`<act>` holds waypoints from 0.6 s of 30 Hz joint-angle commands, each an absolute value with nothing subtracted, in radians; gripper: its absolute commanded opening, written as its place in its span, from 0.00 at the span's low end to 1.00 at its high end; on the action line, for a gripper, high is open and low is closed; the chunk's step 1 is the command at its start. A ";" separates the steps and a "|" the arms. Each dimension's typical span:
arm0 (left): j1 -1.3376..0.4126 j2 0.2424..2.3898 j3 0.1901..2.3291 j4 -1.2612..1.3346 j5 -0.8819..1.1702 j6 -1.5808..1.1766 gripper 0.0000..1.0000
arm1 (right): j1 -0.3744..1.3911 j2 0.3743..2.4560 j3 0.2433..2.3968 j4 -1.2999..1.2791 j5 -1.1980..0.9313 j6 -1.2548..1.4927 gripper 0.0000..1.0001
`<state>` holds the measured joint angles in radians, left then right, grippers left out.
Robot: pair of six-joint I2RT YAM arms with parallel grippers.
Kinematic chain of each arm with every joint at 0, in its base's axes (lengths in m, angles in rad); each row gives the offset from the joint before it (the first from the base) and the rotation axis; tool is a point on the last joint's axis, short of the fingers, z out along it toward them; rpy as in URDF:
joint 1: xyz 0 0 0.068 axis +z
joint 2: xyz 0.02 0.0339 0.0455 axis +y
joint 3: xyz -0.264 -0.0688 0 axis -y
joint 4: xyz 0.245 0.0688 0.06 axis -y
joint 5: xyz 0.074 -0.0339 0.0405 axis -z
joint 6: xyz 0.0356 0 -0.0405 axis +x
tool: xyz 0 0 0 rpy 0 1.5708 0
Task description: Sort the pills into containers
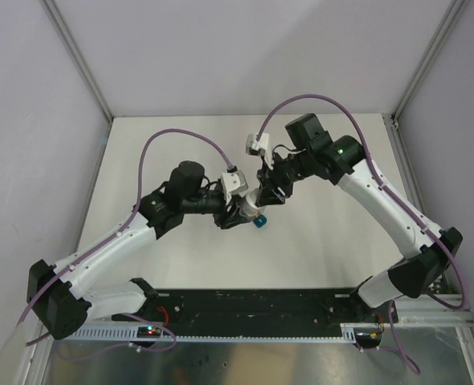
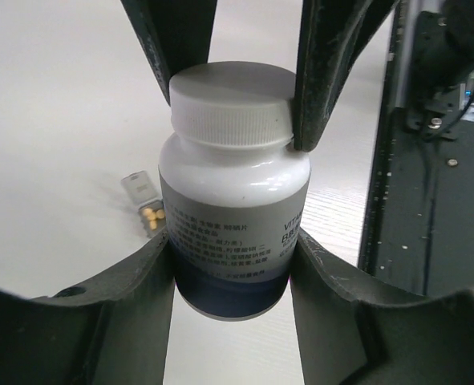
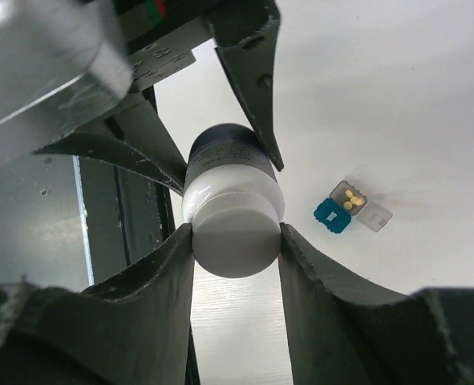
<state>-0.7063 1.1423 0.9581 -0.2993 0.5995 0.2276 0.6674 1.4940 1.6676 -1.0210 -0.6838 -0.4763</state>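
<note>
Right wrist view: right hand (image 3: 237, 233) pinches the cap (image 3: 235, 245) of the bottle (image 3: 220, 158), left hand (image 3: 230, 176) grips its body, containers (image 3: 350, 208) lie right.

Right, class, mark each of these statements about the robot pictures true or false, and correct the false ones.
1. The left hand grips the bottle around its body. True.
2. The cap lies loose on the table. False: it sits on the bottle, clamped by the right hand.
3. The yellow pills lie in the teal compartment. False: they lie in the grey compartment beside it.
4. The pill box stands on the table, apart from both hands. True.
</note>
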 commanded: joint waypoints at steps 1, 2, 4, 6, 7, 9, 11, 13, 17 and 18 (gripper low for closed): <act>-0.728 1.114 0.987 -0.226 0.401 0.252 0.00 | 0.660 1.524 1.725 -1.014 -0.743 -0.383 0.23; -0.731 1.112 0.984 -0.220 0.386 0.252 0.00 | 0.659 1.530 1.727 -1.015 -0.747 -0.377 0.23; -0.735 1.110 0.980 -0.209 0.354 0.249 0.00 | 0.652 1.539 1.733 -1.016 -0.751 -0.365 0.22; -0.737 1.107 0.974 -0.198 0.325 0.245 0.00 | 0.647 1.547 1.736 -1.017 -0.753 -0.357 0.22; -0.737 1.106 0.970 -0.193 0.312 0.243 0.00 | 0.643 1.551 1.738 -1.015 -0.753 -0.352 0.21; -0.738 1.104 0.964 -0.182 0.293 0.241 0.00 | 0.638 1.556 1.742 -1.016 -0.753 -0.345 0.21; -0.739 1.102 0.960 -0.175 0.283 0.240 0.00 | 0.635 1.560 1.744 -1.015 -0.754 -0.339 0.22; -0.738 1.101 0.955 -0.173 0.283 0.241 0.00 | 0.633 1.561 1.744 -1.015 -0.752 -0.337 0.27; -0.739 1.097 0.945 -0.171 0.295 0.245 0.00 | 0.630 1.551 1.740 -1.015 -0.743 -0.341 0.46; -0.739 1.098 0.942 -0.172 0.298 0.247 0.00 | 0.629 1.546 1.738 -1.015 -0.741 -0.342 0.53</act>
<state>-0.7444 1.1278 0.9482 -0.2558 0.3511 0.2367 0.6224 1.5566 1.7096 -0.9878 -0.6910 -0.3672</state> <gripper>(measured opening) 0.558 0.459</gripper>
